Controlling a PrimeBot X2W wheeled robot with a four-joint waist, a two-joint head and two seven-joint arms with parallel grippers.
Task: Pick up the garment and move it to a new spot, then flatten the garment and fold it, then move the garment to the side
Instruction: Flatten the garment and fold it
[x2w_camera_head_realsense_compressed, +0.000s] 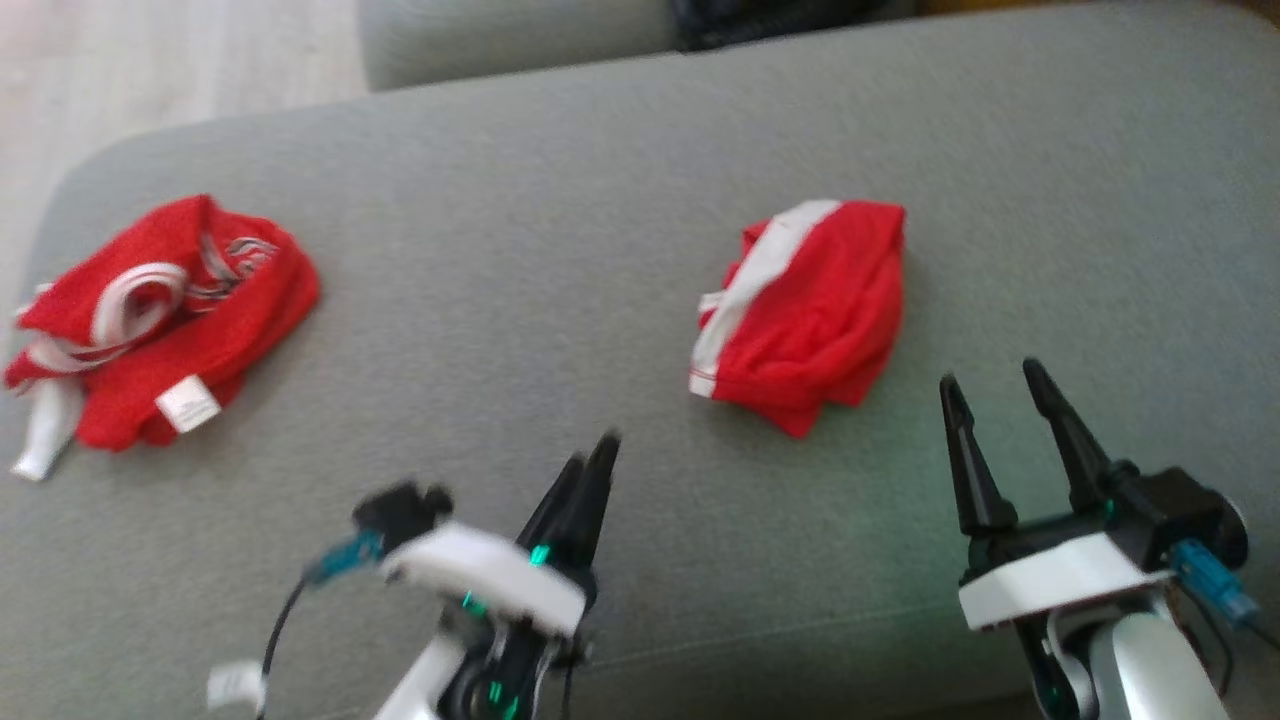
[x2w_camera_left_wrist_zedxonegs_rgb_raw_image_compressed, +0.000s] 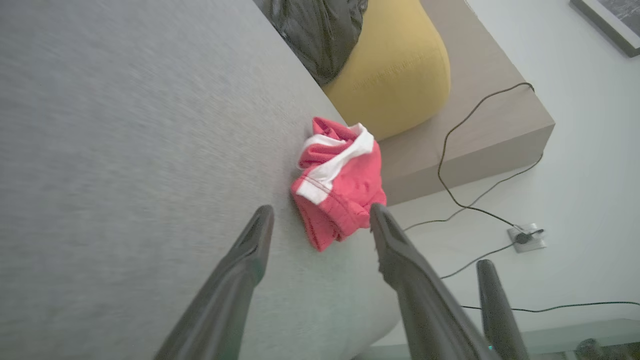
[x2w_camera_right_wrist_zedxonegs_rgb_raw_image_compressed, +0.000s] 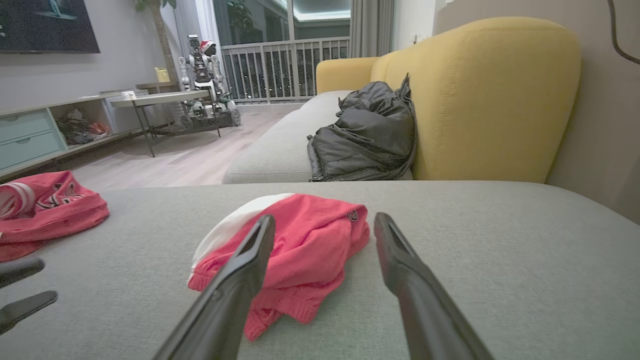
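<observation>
Targeting crumpled red garment (x2w_camera_head_realsense_compressed: 810, 310), lying on sofa cushion (x2w_camera_head_realsense_compressed: 560, 200) just ahead of right fingers (x2w_camera_head_realsense_compressed: 968, 455), spread wide, holding nothing. Left fingers (x2w_camera_left_wrist_zedxonegs_rgb_raw_image_compressed: 242, 265) also apart, empty. Likely light, limp, layered: pinch near edge through all layers to avoid spilling the bundle.

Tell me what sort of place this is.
Probably a home living room: a grey sofa seat serves as the work surface, with a yellow sofa back behind it and a wall-mounted TV across the room.
</observation>
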